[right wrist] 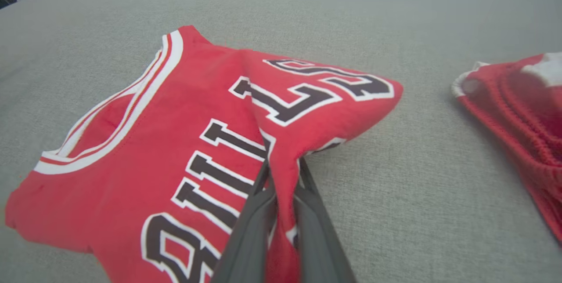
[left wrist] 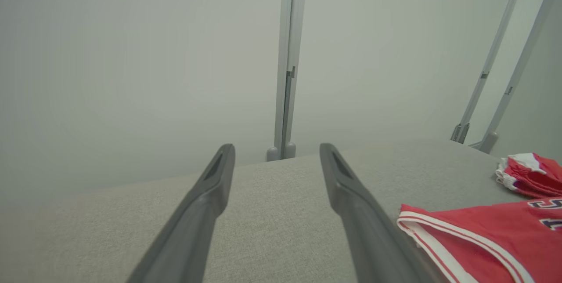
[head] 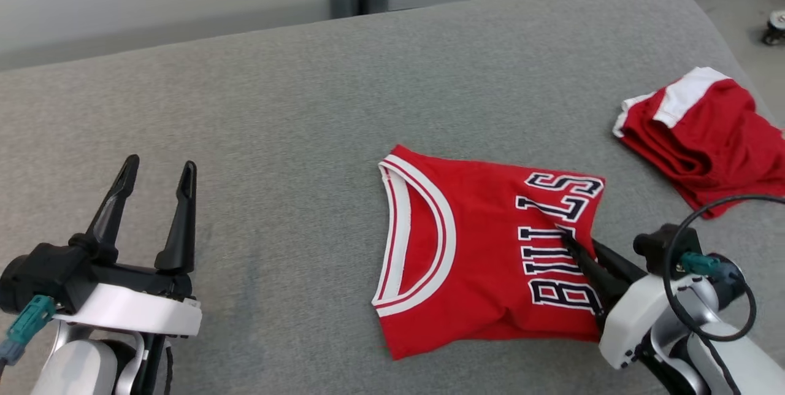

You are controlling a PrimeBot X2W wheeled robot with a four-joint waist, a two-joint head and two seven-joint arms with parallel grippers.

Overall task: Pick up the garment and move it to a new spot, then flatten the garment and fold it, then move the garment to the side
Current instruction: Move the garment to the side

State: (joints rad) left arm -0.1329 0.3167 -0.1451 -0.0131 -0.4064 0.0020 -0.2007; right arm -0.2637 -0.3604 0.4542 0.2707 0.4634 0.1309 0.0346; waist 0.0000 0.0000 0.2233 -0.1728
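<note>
Item one, at 8 o'clock of the head view: left gripper, fingers spread to their widest, nothing held, moving over the grey padded surface well apart from the cloth. Item two, at 5 o'clock: red jersey, laid folded, its lettered edge pinched into a raised ridge by the nearly closed right gripper. A top-layer-only pinch is judged likely, so the fold may be pulled open on lifting, or the cloth dragged onto the second red garment at 3 o'clock.
</note>
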